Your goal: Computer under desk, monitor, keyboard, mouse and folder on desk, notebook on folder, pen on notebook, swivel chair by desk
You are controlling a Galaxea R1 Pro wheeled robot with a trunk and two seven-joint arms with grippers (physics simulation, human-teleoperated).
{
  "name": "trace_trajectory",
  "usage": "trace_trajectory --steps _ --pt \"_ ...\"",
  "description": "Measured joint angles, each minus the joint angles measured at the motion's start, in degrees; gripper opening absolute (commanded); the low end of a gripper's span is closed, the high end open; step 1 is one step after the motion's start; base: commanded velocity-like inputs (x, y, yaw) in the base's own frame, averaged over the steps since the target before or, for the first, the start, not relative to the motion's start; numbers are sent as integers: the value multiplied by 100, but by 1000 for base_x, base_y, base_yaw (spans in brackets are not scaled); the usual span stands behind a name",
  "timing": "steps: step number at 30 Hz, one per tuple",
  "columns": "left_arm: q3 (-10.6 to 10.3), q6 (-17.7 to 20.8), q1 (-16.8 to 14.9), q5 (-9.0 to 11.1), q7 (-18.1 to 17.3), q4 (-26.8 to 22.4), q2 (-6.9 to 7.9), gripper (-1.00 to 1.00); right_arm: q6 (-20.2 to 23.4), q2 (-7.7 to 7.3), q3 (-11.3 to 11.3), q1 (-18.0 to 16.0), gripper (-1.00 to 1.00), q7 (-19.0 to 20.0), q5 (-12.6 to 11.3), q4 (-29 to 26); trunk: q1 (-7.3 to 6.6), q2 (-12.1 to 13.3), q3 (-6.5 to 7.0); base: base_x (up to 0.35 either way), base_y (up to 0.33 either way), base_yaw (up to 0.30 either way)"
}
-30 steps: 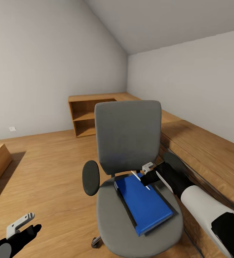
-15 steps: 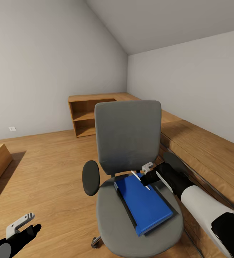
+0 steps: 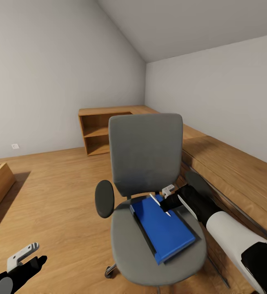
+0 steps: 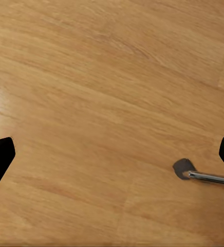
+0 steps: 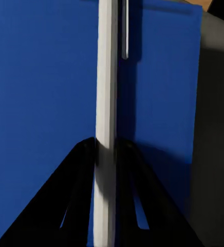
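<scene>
Blue folder (image 3: 164, 230) lies flat on the swivel chair (image 3: 145, 163) seat, toward its right side, with a dark edge showing under its left side, possibly the notebook; can't confirm. Your right gripper (image 3: 160, 204) sits just above the folder's far end, pinched on a thin white pen (image 5: 106, 128); the right wrist view shows both fingers closed against it, pen lying along the folder face. Left gripper (image 3: 25, 255) hangs low at near left over bare wood floor (image 4: 101, 103), fingers spread wide, holding nothing.

Risks, my read:
- The pen is slim and held near its middle, so a fast swing could let it rotate or slip out.
- Chair is on wheels. If your forearm nudges the seat or the right armrest, it rolls and the folder may slide.
- Low wood counter (image 3: 231, 171) sits close on the right; watch your elbow when you retract.
</scene>
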Motion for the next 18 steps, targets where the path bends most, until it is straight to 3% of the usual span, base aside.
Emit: trace_trajectory --steps 9,14,16,18 --pt "7 6 0 6 -5 2 6 100 67 -1 -40 1 -100 2 -27 -180 0 0 0 -131 0 0" --pt "2 6 0 3 -5 2 5 100 788 -29 -49 1 -100 -3 -48 -909 -110 199 89 -10 0 0" --pt "0 7 0 -4 3 6 8 100 1314 -110 -43 18 -100 -1 -80 -1497 -154 279 125 -2 0 0" --pt "-17 4 0 -7 23 12 5 100 1551 -152 -62 125 -100 -18 -205 -2099 -198 359 161 0 0 0"
